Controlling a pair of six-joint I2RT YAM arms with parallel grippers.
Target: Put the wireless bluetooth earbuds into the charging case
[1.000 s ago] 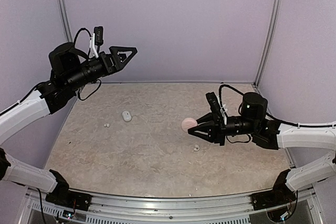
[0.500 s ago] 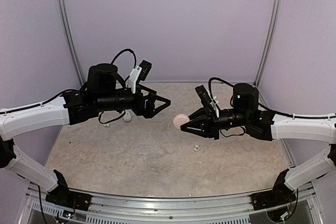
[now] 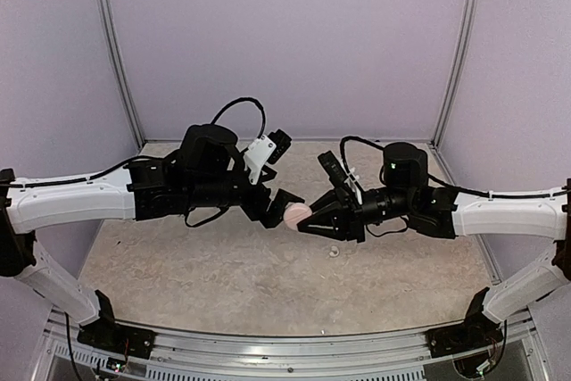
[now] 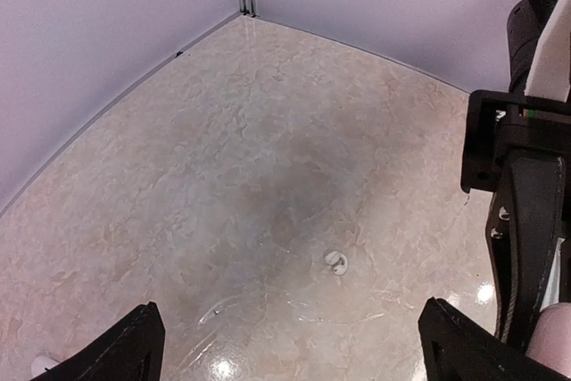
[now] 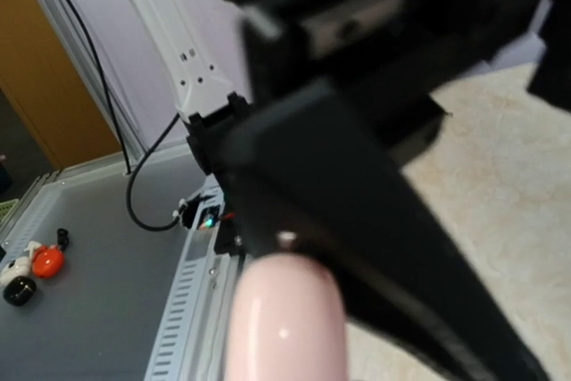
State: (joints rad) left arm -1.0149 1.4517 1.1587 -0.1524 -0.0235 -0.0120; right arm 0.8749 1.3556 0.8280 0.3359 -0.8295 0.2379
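Your left gripper (image 3: 278, 210) has swung across, wide open, beside the pink charging case (image 3: 295, 214) clamped in your right gripper (image 3: 306, 219); centre the case between the left jaws before closing.

Glossy pink case (image 5: 285, 327), polished marbled table (image 4: 268, 131)

left gripper (image 3: 282, 209) spread wide, right gripper (image 3: 306, 219) clamped

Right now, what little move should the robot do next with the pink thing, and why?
Probably slide the open left gripper sideways until the pink case sits between its fingers. The right gripper holds the case aloft, and in the left wrist view it lies just outside one finger, not in the gap.
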